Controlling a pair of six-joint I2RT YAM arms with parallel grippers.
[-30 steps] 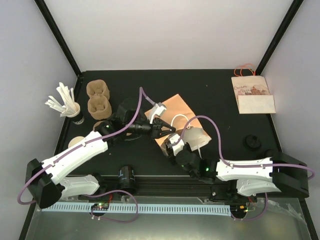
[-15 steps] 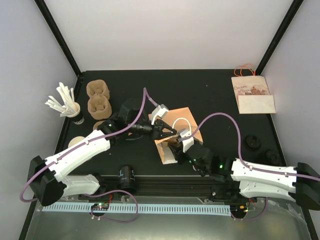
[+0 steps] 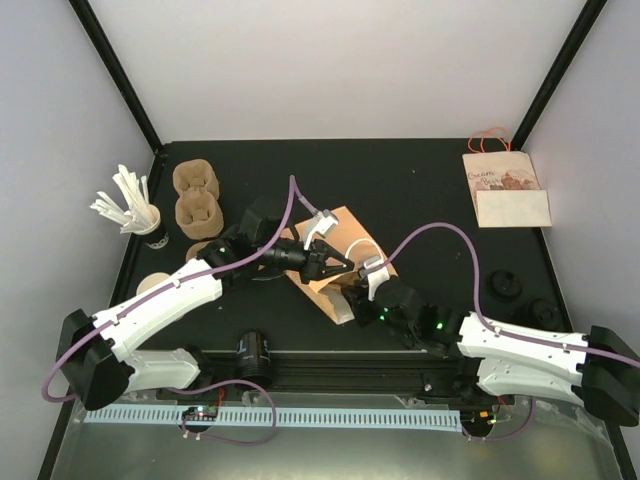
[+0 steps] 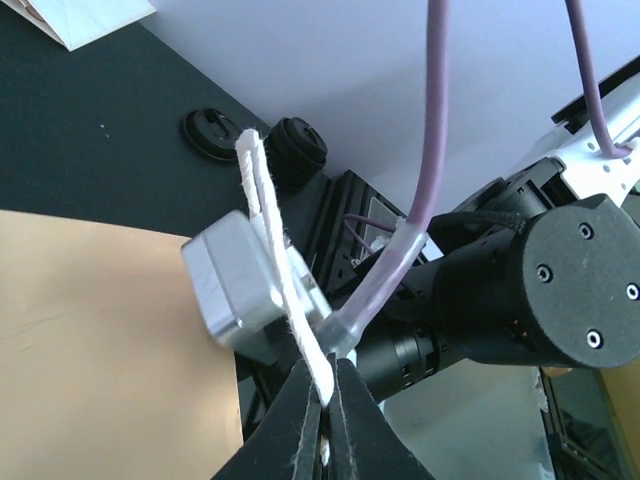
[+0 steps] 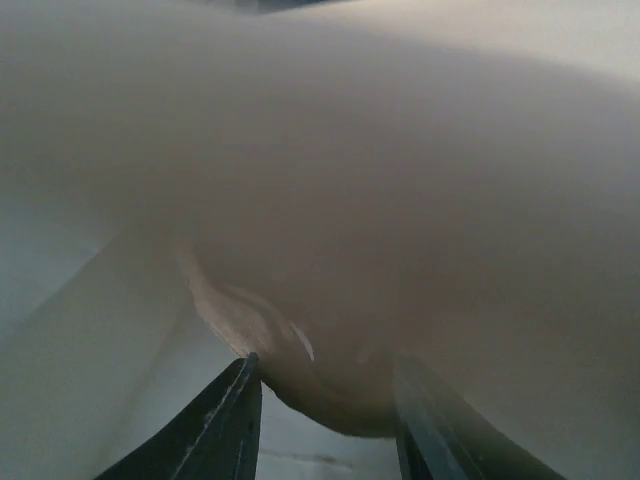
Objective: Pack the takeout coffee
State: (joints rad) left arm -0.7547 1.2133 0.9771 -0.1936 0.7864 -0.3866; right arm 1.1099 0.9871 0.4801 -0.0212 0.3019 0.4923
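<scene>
Left wrist: left end effector (image 4: 327, 388) tight on twisted white handle (image 4: 262, 200), smooth tan bag (image 4: 90, 340).

- The paper bag (image 3: 338, 250) lies in the middle of the table (image 3: 430, 170), between the two arms.
- Two cup trays (image 3: 197, 195) sit at the back left, one behind the other.
- A cup of sticks (image 3: 135, 212) stands just left of the trays, by the left edge.
- A second bag (image 3: 505, 190) lies flat in the back right corner.
- Two lids (image 3: 504, 286) lie side by side near the right edge, in front of that bag.
</scene>
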